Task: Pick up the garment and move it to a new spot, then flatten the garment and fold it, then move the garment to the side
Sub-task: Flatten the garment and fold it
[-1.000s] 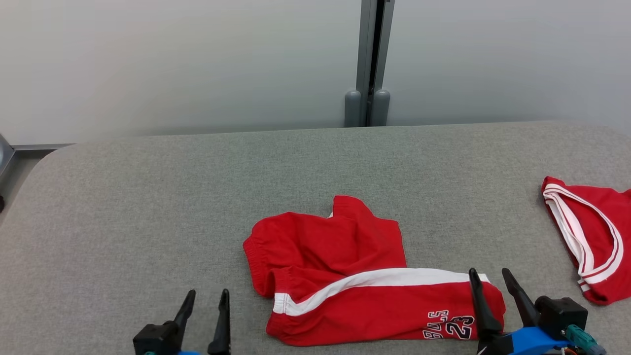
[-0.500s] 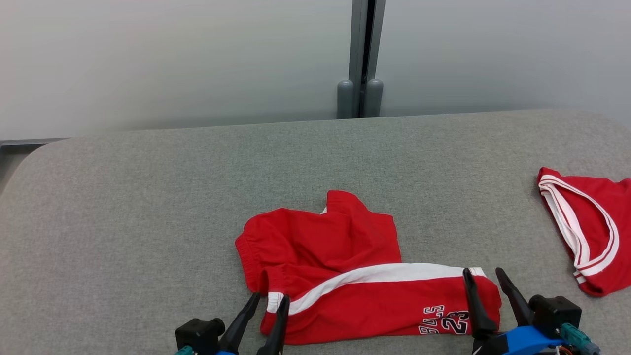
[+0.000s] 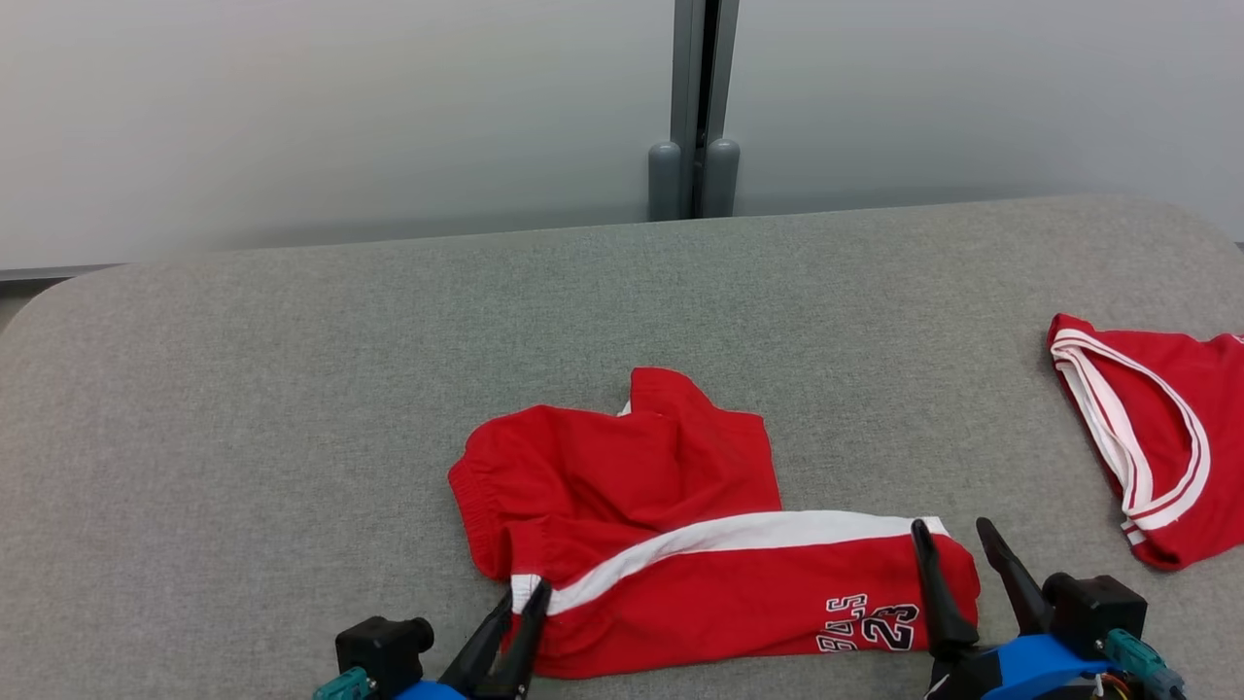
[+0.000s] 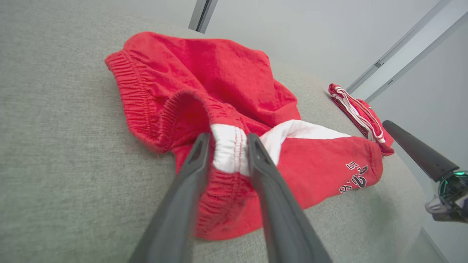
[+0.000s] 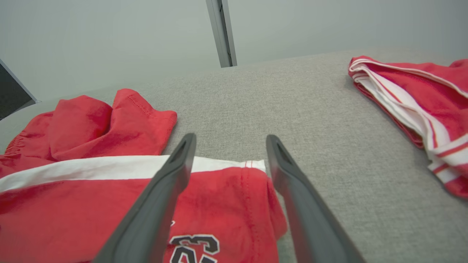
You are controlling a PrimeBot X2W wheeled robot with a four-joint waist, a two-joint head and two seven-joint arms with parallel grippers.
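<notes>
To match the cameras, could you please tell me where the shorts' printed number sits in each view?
Head view: printed number low, right of centre.
Left wrist view: printed number right of centre, below middle.
Right wrist view: printed number bottom edge, left of centre.
Shared landmark: white stripe.

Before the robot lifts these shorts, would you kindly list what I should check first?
1. The left gripper pinches the red shorts at the white waistband patch: ok.
2. The right gripper closed on the hem corner: not ok, jaws open over it.
3. Left pinch catches every layer: cannot tell.
4. The other red garment lies apart from the shorts: ok.
5. Shorts lying flat: not ok, rumpled.
</notes>
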